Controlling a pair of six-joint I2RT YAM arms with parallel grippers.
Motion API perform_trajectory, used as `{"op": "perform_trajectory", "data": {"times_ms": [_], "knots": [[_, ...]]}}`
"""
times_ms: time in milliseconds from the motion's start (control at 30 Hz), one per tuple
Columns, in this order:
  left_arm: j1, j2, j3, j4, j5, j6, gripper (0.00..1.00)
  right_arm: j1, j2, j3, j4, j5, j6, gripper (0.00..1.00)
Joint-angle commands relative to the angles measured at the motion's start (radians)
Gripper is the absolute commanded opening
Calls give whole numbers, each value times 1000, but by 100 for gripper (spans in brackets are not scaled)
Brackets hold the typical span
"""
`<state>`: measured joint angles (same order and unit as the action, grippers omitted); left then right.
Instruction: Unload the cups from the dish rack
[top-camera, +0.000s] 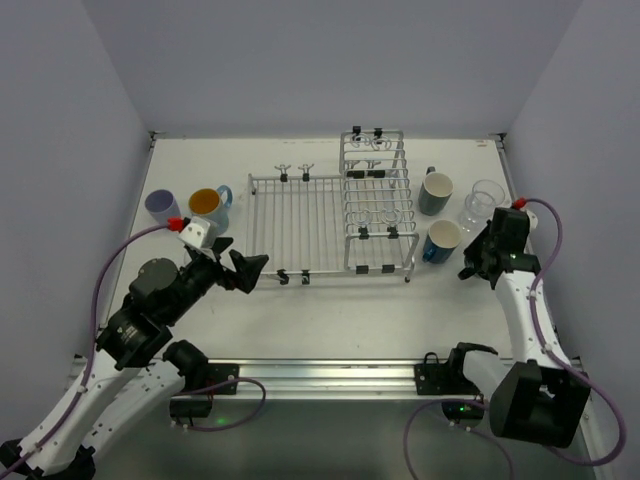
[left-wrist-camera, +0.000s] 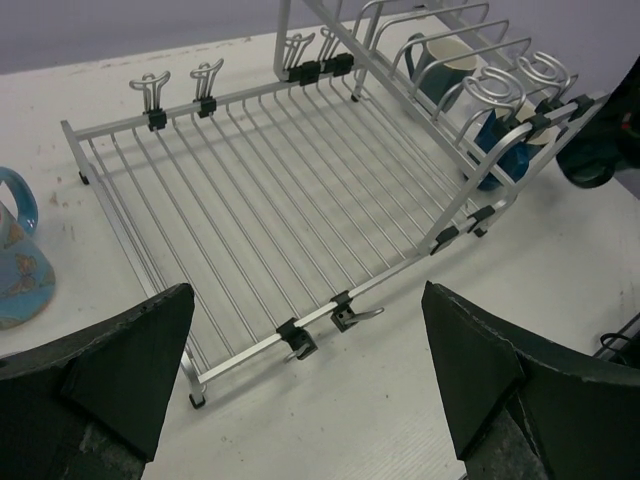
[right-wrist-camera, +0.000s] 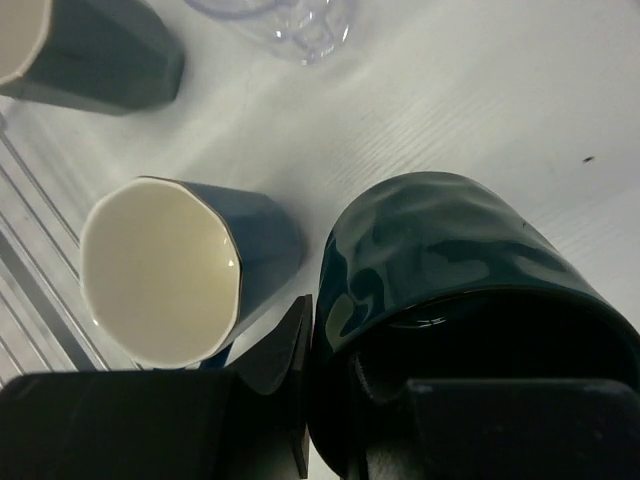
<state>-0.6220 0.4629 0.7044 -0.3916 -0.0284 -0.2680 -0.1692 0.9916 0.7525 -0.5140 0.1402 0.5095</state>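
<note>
Right of the rack (top-camera: 310, 228), I have the right pincer (top-camera: 472, 262) low over the table with the green mug (right-wrist-camera: 440, 270) in it. One finger (right-wrist-camera: 285, 370) presses on the outside of the mug wall and the other is hidden, so I judge the pincer to be clamped on that wall. I cannot tell if the mug base touches the table.

The blue mug (right-wrist-camera: 165, 270) stands just beside it, on the rack side. The grey mug (right-wrist-camera: 90, 60) and the glass (right-wrist-camera: 290, 25) stand further back. Left of the rack are the tumbler (top-camera: 161, 205) and the light-blue mug (top-camera: 208, 203), close to each other.

I see no cup on the rack's wires, so I think this is the last placing. Next I must lower the green mug until it sits flat, then open and lift straight up, taking care not to push the blue mug.

At the near left corner of the rack hovers the left pincer (left-wrist-camera: 305, 310), its fingers wide apart, holding nothing and touching nothing.
</note>
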Motion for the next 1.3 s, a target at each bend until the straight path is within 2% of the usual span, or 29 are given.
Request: {"op": "perform_trajectory", "data": {"times_ms": [0, 267, 433, 500, 533, 667, 833, 1067, 1167, 1200, 1267], "knots": [[5, -29, -8, 3, 24, 29, 100, -12, 41, -21, 172, -102, 49, 0], [5, -32, -10, 0, 24, 26, 100, -21, 212, -44, 221, -106, 55, 0], [5, -32, -10, -1, 21, 26, 100, -20, 234, -62, 235, -80, 64, 0], [4, -32, -8, -1, 18, 24, 100, -19, 242, -62, 239, -80, 66, 9], [5, -32, -9, -1, 19, 23, 100, -21, 243, -62, 239, -80, 66, 17], [5, -29, -10, -4, 15, 23, 100, -21, 239, -64, 238, -82, 70, 32], [5, -26, -10, -4, 4, 23, 100, -21, 144, -48, 218, -91, 75, 45], [5, -3, -5, -7, -15, 23, 100, -21, -43, -21, 146, -134, 81, 47], [5, 2, -2, -10, -36, 24, 100, -21, -150, -19, 129, -204, 92, 49], [5, 2, 0, -12, -54, 23, 100, -20, -181, -24, 131, -226, 98, 56], [7, 2, 4, -13, -71, 24, 100, -21, -272, -25, 131, -295, 121, 60]]}}
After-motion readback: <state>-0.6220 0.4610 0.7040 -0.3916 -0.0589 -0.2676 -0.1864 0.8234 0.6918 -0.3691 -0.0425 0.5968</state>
